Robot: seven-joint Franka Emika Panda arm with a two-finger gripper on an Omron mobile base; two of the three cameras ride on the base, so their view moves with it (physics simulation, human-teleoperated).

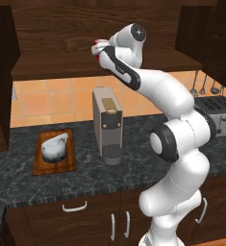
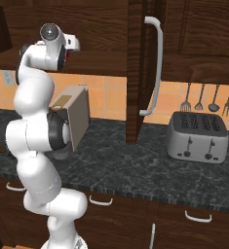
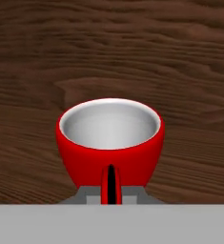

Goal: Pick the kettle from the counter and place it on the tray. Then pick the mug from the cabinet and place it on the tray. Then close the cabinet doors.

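The cabinet [image 1: 85,43] spans the top of the left base view, from 10 to 2 o'clock, with its wood-grain back and its shelf edge running as a dark band just above the orange tiles. One of the cabinet doors [image 2: 135,73] stands open in the right base view, edge-on near 12 o'clock, its long silver bar handle curving down beside it.

The counter [image 1: 133,178] crosses the lower half of both base views. On it, at 9 o'clock in the left base view, lies the tray [image 1: 37,166], and the kettle [image 1: 54,148] already sits upright on it, leaving bare board toward the tray's near edge. Just right of the tray stands a grey coffee machine [image 1: 107,122], close under the arm's forearm. A toaster [image 2: 198,136] sits at 3 o'clock in the right base view, well apart from the arm, with open worktop between them.

The arm reaches up into the cabinet above the shelf. The gripper [image 3: 111,200] appears at 6 o'clock in the hand view, its fingers drawn in tight on either side of the handle of the mug [image 3: 110,143]; the jaws are closed on that handle. The mug stands upright in the cabinet, its white inside showing, with the wood back panel behind it. In the left base view a sliver of red shows at the hand, near 12 o'clock. To either side of the mug the cabinet wood is unobstructed.
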